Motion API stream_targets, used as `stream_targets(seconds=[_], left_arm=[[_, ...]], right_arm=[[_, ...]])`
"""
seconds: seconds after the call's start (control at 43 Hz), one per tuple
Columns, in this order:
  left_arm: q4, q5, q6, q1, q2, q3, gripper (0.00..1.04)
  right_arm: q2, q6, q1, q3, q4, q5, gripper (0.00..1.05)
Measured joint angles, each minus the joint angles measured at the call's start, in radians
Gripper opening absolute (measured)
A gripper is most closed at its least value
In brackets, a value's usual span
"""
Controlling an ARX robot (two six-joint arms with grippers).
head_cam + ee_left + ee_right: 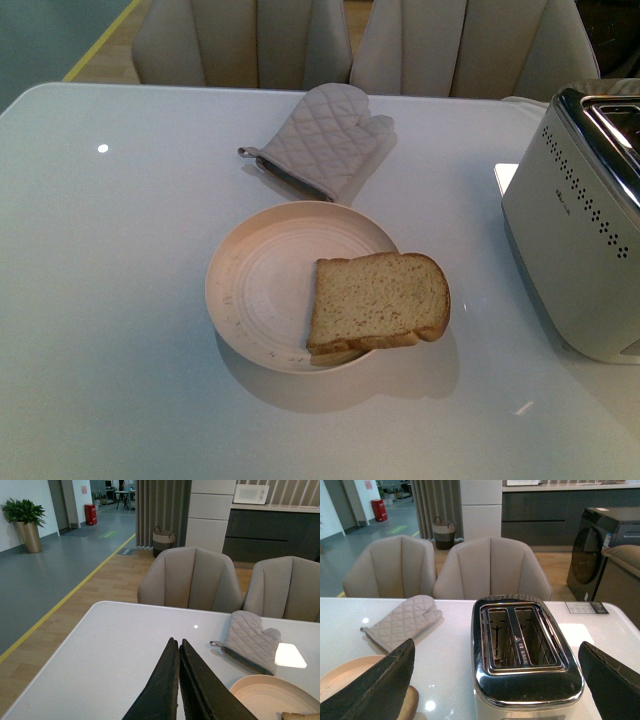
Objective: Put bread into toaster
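The bread [378, 300], a thick light-brown slice with a darker crust, lies flat on the right side of a round cream plate [250, 290], overhanging its rim. At the table's right edge stands the white toaster [580, 220] with its chrome top. Neither arm shows in the front view. My right gripper [496, 643] is open, its dark fingers [380, 680] spread wide on either side of the toaster [525, 680], whose two slots are empty. My left gripper [176, 641] is shut on nothing, above the table to the left of the plate [265, 695].
A quilted grey oven mitt [325, 140] lies behind the plate. Two beige chairs [240, 40] stand at the table's far edge. In the right wrist view, a small card [587, 608] lies on the table beyond the toaster.
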Motion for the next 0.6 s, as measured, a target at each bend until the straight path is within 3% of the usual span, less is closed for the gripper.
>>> stream_targets(seconds=[0.186,0.326,0.488,0.535,0.605], left_arm=[[-0.054,0.0,0.0,0.0,-0.054,0.0,0.03],[-0.22,0.0,0.0,0.0,-0.194,0.0,0.03],[-0.232,0.0,0.0,0.0,-0.226,0.0,0.03],[-0.232,0.0,0.0,0.0,-0.226,0.0,0.05],[-0.232,0.0,0.0,0.0,-0.226,0.0,0.2]], right_arm=[[0.0,0.0,0.0,0.0,0.0,0.0,0.96],[0.0,0.0,0.0,0.0,0.0,0.0,0.96],[0.0,0.0,0.0,0.0,0.0,0.0,0.96],[0.0,0.0,0.0,0.0,0.0,0.0,0.96],[0.0,0.0,0.0,0.0,0.0,0.0,0.96]])
